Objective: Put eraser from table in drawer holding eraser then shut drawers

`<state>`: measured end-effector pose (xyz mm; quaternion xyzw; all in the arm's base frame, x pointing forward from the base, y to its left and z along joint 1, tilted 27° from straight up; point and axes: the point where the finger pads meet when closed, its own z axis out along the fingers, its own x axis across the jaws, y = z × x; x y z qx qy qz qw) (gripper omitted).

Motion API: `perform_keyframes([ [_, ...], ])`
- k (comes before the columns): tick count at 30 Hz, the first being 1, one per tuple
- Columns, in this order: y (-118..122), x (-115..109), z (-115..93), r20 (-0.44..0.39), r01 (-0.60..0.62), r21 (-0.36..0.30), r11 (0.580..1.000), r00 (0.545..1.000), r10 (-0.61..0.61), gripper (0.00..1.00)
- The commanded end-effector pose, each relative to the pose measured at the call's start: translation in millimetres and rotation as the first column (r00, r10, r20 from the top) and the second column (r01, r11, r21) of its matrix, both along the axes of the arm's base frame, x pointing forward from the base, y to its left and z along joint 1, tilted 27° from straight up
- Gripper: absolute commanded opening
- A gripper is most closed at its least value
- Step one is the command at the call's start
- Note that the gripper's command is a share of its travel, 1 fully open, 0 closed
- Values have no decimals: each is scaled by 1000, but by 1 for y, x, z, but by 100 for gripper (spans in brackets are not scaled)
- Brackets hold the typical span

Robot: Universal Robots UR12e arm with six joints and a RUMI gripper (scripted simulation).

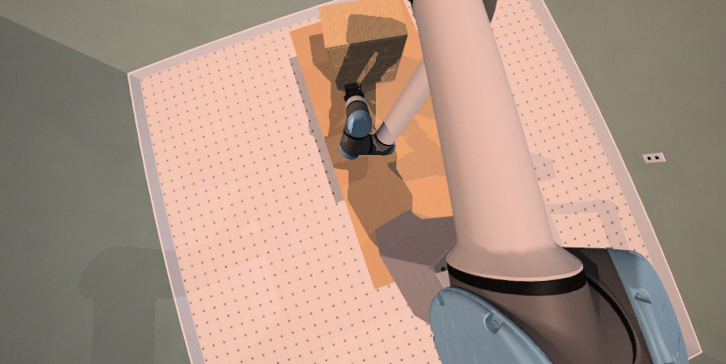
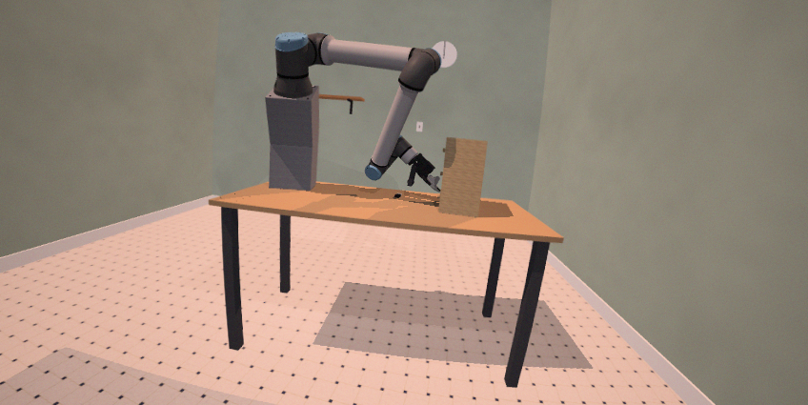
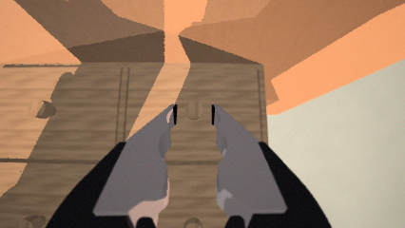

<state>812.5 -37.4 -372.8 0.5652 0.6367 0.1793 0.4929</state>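
Observation:
The wooden chest [image 1: 366, 42] stands upright on the table near its far end; it also shows in the side view [image 2: 463, 175]. Its drawers look shut. In the wrist view my gripper [image 3: 194, 105] points at the chest front, and its fingertips stand either side of a round drawer knob [image 3: 194, 109] with a small gap on each side. The fingers are partly open and hold nothing. A small dark thing [image 2: 396, 194], likely the eraser, lies on the table in front of the chest. It is too small to make out clearly.
Other knobs show on the chest front [image 3: 43, 108] and at the frame's bottom edge [image 3: 192, 222]. The grey robot pedestal [image 2: 292, 140] stands at the table's other end. The table edge runs close beside the chest [image 3: 333, 62].

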Motion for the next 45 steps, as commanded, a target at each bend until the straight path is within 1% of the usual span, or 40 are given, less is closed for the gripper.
perform_keyframes([
  [1,0,9,3,4,0,-1,1000,1000,0,20],
  [16,-1,17,4,3,0,0,1000,1000,0,20],
  [45,-1,17,3,1,0,0,1000,1000,0,20],
])
